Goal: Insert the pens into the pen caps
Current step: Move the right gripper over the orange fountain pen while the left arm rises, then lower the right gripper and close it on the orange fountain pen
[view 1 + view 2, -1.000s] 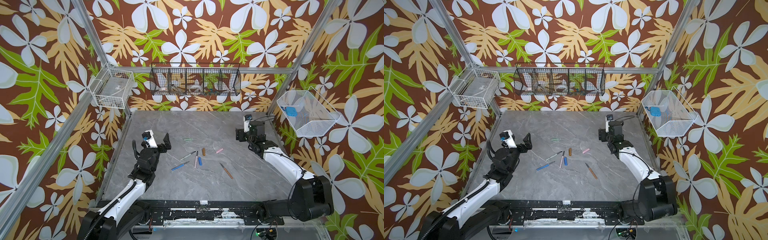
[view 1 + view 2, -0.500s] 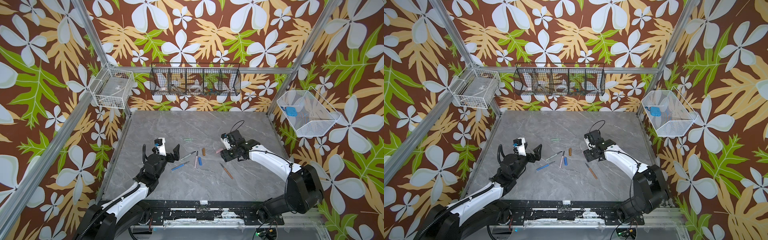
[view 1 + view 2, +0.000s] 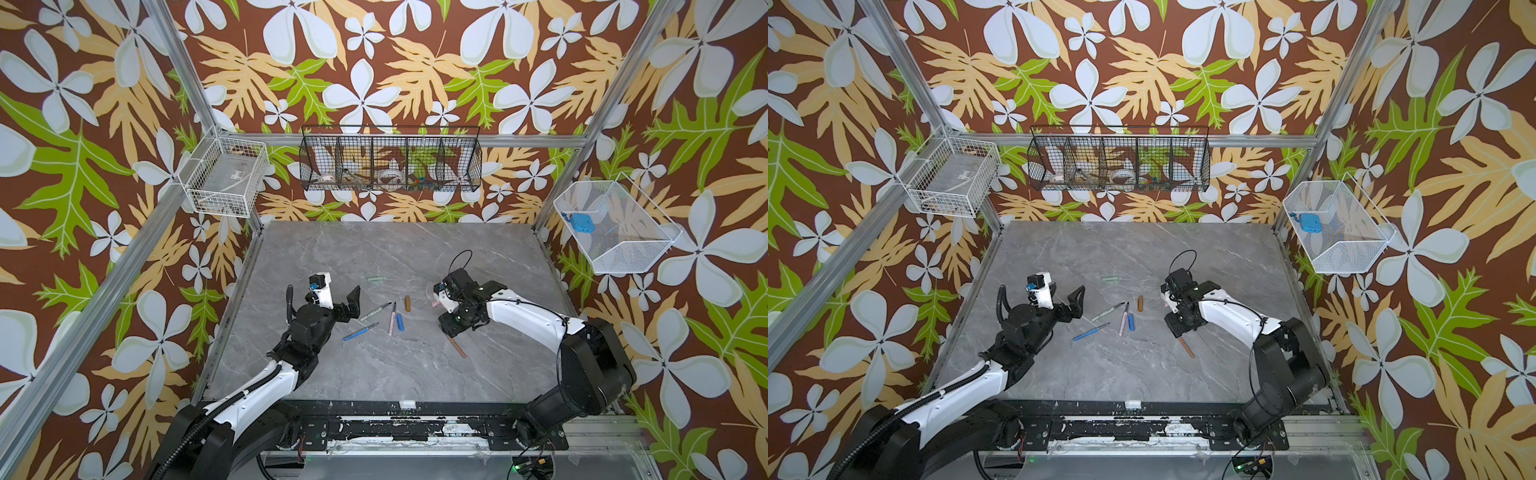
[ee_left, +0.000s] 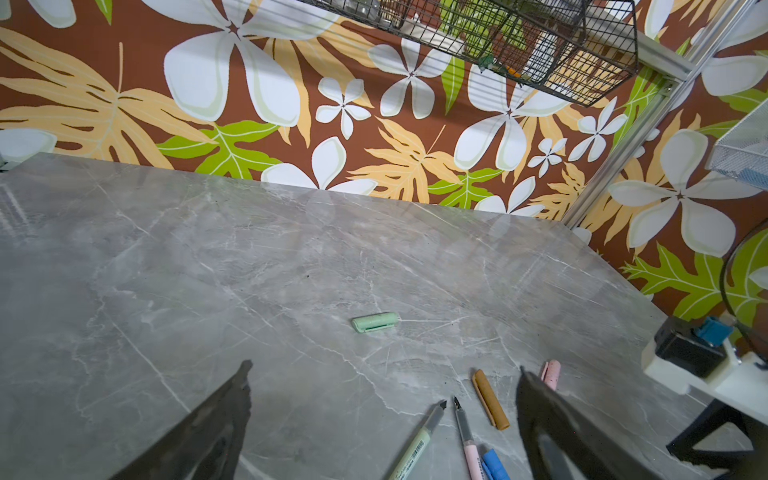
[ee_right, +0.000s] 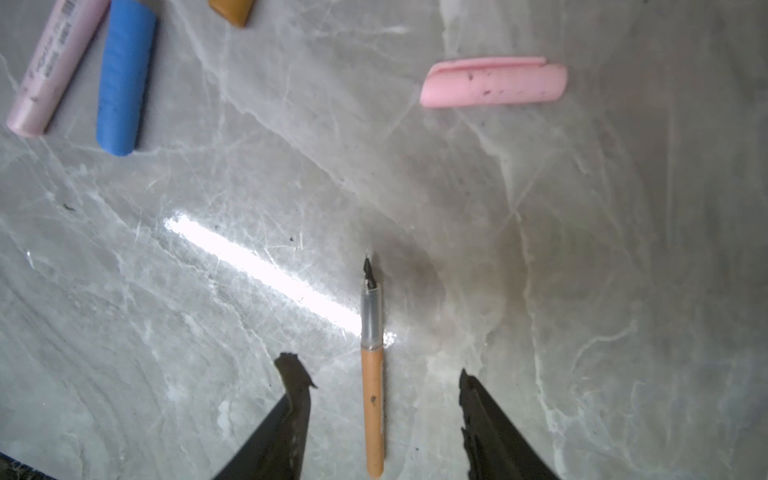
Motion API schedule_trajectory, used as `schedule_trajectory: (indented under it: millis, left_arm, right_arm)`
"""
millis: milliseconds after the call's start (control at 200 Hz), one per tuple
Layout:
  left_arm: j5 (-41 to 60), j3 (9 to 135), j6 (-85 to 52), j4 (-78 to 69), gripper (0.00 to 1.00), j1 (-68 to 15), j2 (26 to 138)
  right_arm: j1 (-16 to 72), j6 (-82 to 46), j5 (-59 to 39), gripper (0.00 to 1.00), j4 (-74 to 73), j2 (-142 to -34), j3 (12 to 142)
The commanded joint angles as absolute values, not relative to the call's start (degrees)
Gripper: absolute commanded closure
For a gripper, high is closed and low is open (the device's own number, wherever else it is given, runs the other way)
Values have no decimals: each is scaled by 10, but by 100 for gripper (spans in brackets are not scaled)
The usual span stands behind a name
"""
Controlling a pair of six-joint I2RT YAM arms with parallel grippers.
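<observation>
The brown pen (image 5: 372, 399) lies on the grey table between the fingers of my right gripper (image 5: 374, 365), which is open with a gap on each side of the pen. In both top views this gripper (image 3: 451, 328) (image 3: 1177, 326) points down over the pen's tip end (image 3: 456, 347). The pink cap (image 5: 494, 83) lies just beyond it. The brown cap (image 3: 408, 303), blue cap (image 3: 400, 322), pink pen (image 3: 392, 319), grey-green pen (image 3: 376, 312) and blue pen (image 3: 360, 331) cluster mid-table. Farther back lies the green cap (image 3: 376, 279). My left gripper (image 3: 332, 297) (image 4: 384, 370) hovers open and empty left of the cluster.
A black wire basket (image 3: 390, 160) hangs on the back wall. A white wire basket (image 3: 224, 178) hangs at the left corner and another (image 3: 615, 228) on the right wall. The table's front edge meets a black rail (image 3: 407, 424).
My right arm swung from the back right corner to mid-table and came down over the brown pen, its jaws narrowing. My left arm moved right toward the pens, still open.
</observation>
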State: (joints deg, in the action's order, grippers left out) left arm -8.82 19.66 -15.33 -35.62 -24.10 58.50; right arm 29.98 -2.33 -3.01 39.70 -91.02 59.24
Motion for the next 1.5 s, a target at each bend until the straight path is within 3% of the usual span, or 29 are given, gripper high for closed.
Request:
schedule_trajectory:
  millis: [0, 465, 1031, 1496]
  left_arm:
    - [-106, 200, -156, -359, 0, -241, 585]
    - [-131, 197, -161, -359, 0, -241, 579]
    - [-132, 195, -162, -363, 0, -241, 585]
    - [-122, 199, -163, -360, 0, -241, 593]
  right_arm:
    - [311, -30, -27, 43, 406, -912, 581]
    - [320, -38, -39, 52, 360, -948, 563]
    - [319, -37, 2, 54, 375, -977, 569]
    - [319, -43, -8, 70, 376, -1015, 575]
